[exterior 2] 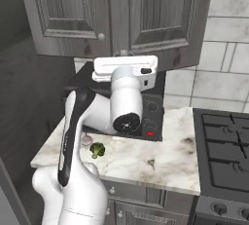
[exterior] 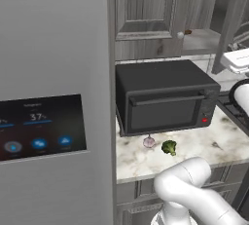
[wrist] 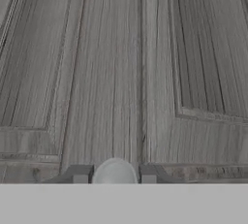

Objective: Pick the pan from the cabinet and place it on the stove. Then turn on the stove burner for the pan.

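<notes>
The cabinet (wrist: 121, 72) stands straight ahead of the hand, its right door already swung partly open by the small round knob (wrist: 115, 172), on which the gripper (wrist: 114, 175) is clamped, likely to pull the door further open. I cannot see the pan; the arm (exterior 2: 125, 103) reaches up and forward with the hand level

Arm (exterior 2: 92, 117) is glossy white, chunky rounded links, with a black stripe down one link, a dark round joint cap and a flat white hand block.
</notes>
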Controlling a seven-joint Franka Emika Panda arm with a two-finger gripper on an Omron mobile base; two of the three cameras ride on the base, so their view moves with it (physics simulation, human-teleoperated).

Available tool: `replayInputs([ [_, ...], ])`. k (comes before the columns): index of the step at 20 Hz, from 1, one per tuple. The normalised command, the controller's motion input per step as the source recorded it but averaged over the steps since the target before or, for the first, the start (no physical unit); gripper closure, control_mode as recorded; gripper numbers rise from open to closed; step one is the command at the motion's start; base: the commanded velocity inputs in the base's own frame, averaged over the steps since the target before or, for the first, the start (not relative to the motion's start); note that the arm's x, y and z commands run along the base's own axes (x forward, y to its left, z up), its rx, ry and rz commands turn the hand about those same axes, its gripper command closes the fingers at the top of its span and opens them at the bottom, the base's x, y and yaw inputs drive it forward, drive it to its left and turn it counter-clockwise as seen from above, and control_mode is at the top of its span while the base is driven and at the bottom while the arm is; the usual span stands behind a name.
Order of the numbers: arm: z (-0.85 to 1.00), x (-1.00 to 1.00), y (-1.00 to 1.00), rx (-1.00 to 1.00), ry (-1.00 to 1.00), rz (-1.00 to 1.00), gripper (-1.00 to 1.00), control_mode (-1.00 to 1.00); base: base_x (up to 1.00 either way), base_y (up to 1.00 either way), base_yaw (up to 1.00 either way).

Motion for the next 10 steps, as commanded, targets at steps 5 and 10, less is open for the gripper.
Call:
replayInputs([
  [5, 0.44, -0.78, -0.56, -0.02, 0.0, 0.04, 1.0, -1.0, 0.0, 0.0, 0.0],
  [10, 0.13, -0.44, -0.19, -0.07, 0.02, 0.0, -1.0, -1.0, 0.0, 0.0, 0.0],
])
